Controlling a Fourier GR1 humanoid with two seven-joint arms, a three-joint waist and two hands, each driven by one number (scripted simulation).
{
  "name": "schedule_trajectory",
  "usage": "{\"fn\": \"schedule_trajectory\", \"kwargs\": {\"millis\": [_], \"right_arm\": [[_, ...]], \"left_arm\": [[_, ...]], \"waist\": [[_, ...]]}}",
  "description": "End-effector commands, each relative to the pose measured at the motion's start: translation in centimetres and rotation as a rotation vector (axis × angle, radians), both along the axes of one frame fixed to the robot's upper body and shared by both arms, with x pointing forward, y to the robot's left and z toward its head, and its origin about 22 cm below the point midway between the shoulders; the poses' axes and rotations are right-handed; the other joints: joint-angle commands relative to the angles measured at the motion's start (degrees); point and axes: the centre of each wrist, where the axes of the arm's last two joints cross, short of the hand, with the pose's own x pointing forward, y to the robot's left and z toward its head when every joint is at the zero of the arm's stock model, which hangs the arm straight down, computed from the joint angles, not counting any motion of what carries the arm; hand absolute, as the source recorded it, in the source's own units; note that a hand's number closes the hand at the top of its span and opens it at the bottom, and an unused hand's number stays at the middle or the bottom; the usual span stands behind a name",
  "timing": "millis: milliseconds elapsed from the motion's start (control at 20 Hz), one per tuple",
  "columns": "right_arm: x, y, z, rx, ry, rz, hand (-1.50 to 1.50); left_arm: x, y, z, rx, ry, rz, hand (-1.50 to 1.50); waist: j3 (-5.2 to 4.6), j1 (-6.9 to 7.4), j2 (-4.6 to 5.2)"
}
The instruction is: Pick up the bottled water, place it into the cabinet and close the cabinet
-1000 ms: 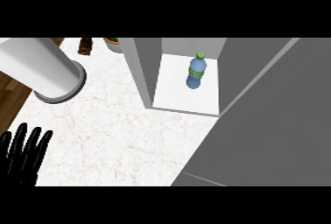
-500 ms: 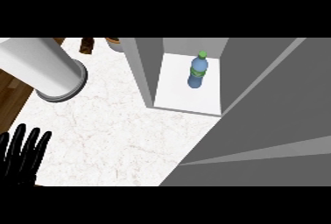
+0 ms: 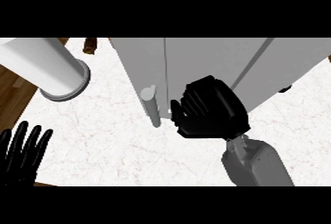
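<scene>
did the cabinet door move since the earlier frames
Yes. The cabinet door has swung shut toward the cabinet's left wall, covering the opening where the bottle stood. The right hand is pressed against it.

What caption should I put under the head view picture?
Right hand against the cabinet door; left hand rests open at lower left.

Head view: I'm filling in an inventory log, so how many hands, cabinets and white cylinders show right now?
Hands: 2, the left hand and the right hand
Cabinets: 1, the grey cabinet
White cylinders: 1, the white cylinder
Total: 4
</scene>
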Motion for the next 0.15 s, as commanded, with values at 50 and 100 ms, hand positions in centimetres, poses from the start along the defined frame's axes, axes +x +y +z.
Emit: {"fn": "schedule_trajectory", "kwargs": {"millis": [50, 100], "right_arm": [[5.7, 3.6, 3.2, 0.007, 0.017, -0.045, 1.5], [6.0, 4.3, 3.6, 0.002, 0.024, -0.044, 1.5]], "left_arm": [[0.5, 0.2, 0.0, 0.005, 0.016, 0.011, -1.5], [0.5, 0.4, -0.3, -0.001, 0.008, 0.004, -1.5]], "waist": [[0.08, -0.76, -0.33], [0.02, -0.23, -0.33]]}}
